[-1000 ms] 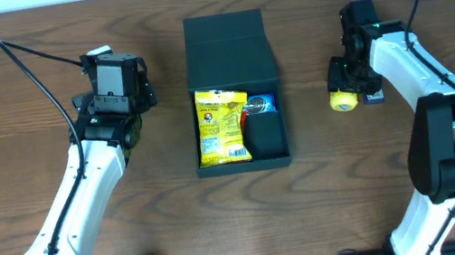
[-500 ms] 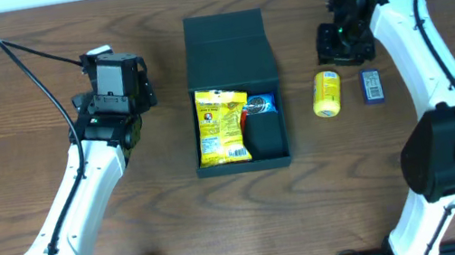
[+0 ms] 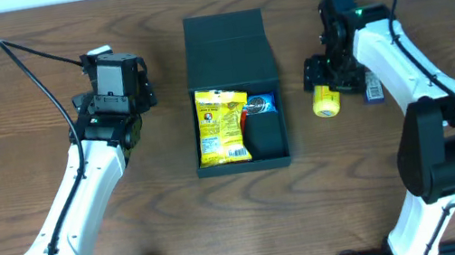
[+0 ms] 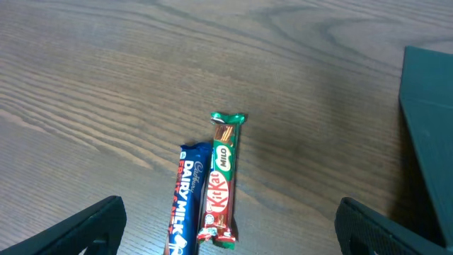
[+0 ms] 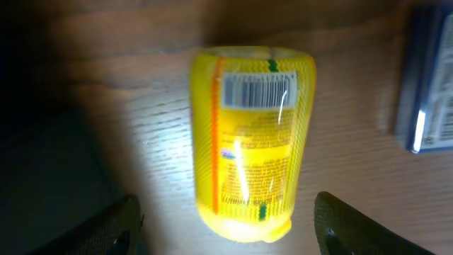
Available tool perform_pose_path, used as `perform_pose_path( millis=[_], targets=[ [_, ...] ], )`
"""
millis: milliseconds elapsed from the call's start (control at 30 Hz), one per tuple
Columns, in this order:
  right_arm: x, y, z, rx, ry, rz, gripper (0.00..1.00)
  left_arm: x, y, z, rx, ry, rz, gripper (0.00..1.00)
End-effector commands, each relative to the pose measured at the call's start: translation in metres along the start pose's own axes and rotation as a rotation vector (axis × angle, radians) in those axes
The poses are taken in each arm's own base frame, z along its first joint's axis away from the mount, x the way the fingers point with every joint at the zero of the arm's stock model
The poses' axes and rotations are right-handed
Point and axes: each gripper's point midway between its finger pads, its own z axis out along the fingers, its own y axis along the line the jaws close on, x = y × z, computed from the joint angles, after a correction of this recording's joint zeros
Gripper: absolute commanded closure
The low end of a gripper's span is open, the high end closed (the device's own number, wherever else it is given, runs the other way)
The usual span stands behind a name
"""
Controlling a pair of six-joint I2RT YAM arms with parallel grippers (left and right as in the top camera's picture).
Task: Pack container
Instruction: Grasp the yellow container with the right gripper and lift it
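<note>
A: Container (image 3: 227, 50) at middle of desk, flap laid back, part filled. Handling?
B: Likely stiff, light card. Take the side walls, never the flap. Right claw (image 5: 226, 228) wide, straddling yellow can (image 5: 251, 134), not gripping. Left claw (image 4: 233, 230) wide, empty.

Overhead view evenly lit and sharp; right wrist view blurred, glare on the yellow can (image 5: 251, 142).

The dark teal-black rectangular cardboard box (image 3: 245, 166) lies flat and square in the middle of the wooden bench (image 3: 41, 221), open at the top, its hinged flap lid (image 3: 227, 50) of the same colour swung back toward the far edge, with a yellow snack packet (image 3: 221, 127) filling its left half.
</note>
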Motion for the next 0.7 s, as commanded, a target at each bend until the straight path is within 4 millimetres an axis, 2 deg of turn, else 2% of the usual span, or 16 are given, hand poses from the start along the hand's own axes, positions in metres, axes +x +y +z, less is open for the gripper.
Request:
perform_pose_path(
  millis=[0,200,467,667],
  targets=[
    [0.007,-0.008,0.015,0.025,0.015,0.033,0.22,-0.007,0.002,-0.004,-0.001,-0.017,0.004,0.05],
    [0.010,-0.010,0.036,0.019,-0.001,0.038,0.22,-0.007,0.002,-0.004,-0.001,-0.017,0.004,0.05],
    [-0.002,-0.011,0.043,0.025,-0.061,0.037,0.27,-0.007,0.002,-0.004,-0.001,-0.017,0.004,0.05],
    [-0.007,-0.012,0.043,0.022,-0.080,0.020,0.50,-0.007,0.002,-0.004,-0.001,-0.017,0.004,0.05]
  ],
)
